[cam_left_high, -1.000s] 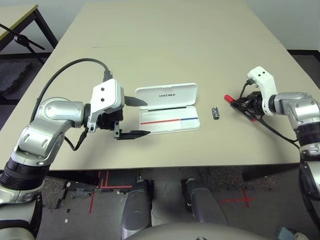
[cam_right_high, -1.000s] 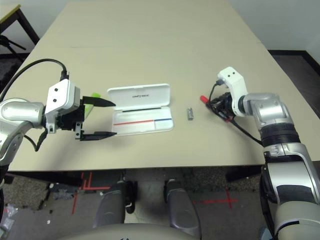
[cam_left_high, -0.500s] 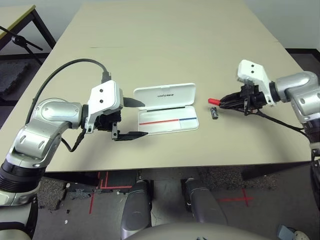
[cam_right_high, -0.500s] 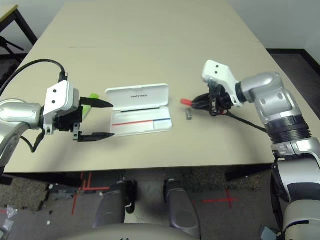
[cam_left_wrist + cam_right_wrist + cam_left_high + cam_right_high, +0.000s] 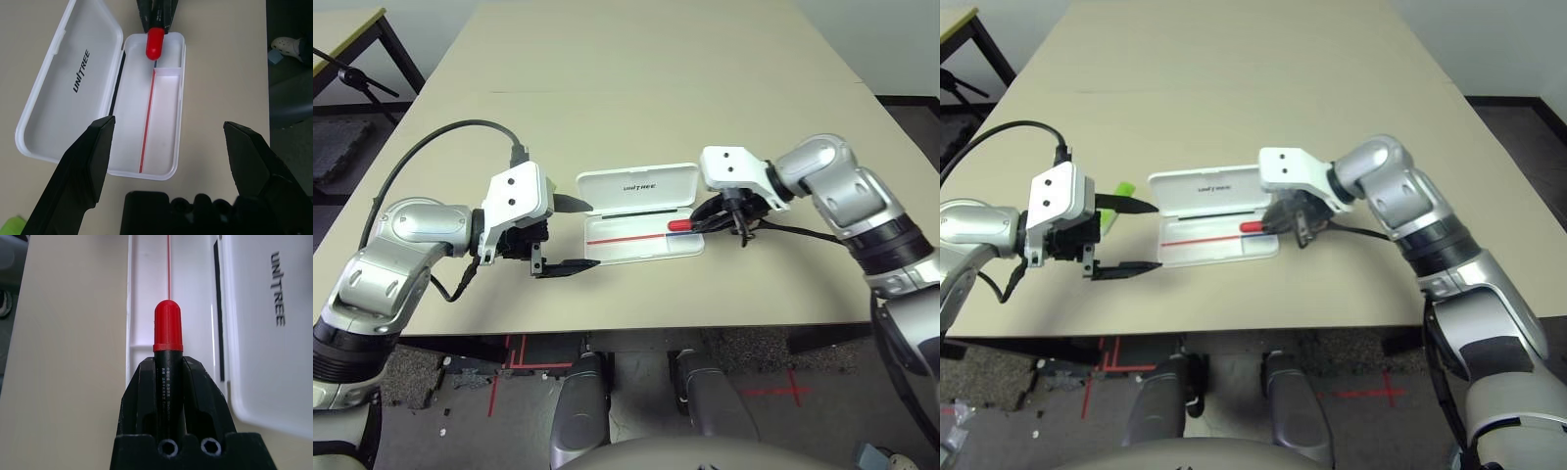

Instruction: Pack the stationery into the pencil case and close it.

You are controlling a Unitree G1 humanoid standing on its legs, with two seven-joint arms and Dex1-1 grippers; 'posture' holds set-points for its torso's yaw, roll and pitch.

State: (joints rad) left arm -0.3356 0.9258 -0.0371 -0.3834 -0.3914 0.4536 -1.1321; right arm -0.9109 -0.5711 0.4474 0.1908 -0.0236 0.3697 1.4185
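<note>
I saw bare table (image 5: 636,88) beyond the open pencil case (image 5: 641,215). My right gripper (image 5: 700,224) was clenched on the red marker (image 5: 681,224), its red tip over the tray's right end. My left gripper (image 5: 570,233) stood released, wide, just left of the case, the lime-green highlighter (image 5: 1120,201) beside it.

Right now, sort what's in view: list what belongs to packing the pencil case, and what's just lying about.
Belongs to the job:
- open pencil case
- red marker, gripped in the right tool
- green highlighter, lying behind the open left tool

Just lying about:
- black stand beyond the table
</note>
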